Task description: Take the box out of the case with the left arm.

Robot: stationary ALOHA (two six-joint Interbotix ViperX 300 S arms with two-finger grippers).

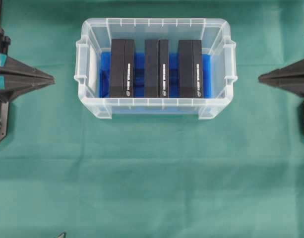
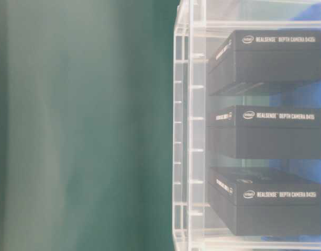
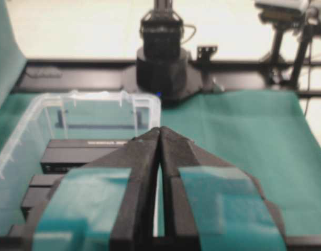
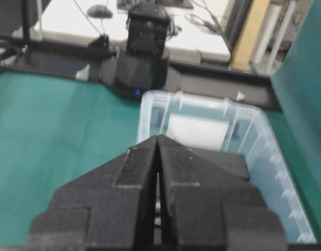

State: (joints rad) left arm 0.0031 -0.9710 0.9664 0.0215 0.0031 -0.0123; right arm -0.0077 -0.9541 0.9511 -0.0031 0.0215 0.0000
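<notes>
The clear plastic case (image 1: 155,106) with a blue cloth on its bottom stands at the top middle of the green table. Three black boxes stand side by side in it: a left box (image 1: 122,68), a middle box (image 1: 156,68) and a right box (image 1: 190,68). From table level they show stacked in view (image 2: 270,133). My left gripper (image 1: 52,78), with teal pads, is shut and empty, left of the case and apart from it (image 3: 160,130). My right gripper (image 1: 260,78), all black, is shut and empty, right of the case (image 4: 157,138).
Green cloth (image 1: 152,178) covers the table around the case. Each arm's base (image 3: 163,63) stands beyond the case as seen from the opposite wrist. A white sheet (image 4: 197,130) leans inside the case's left end wall.
</notes>
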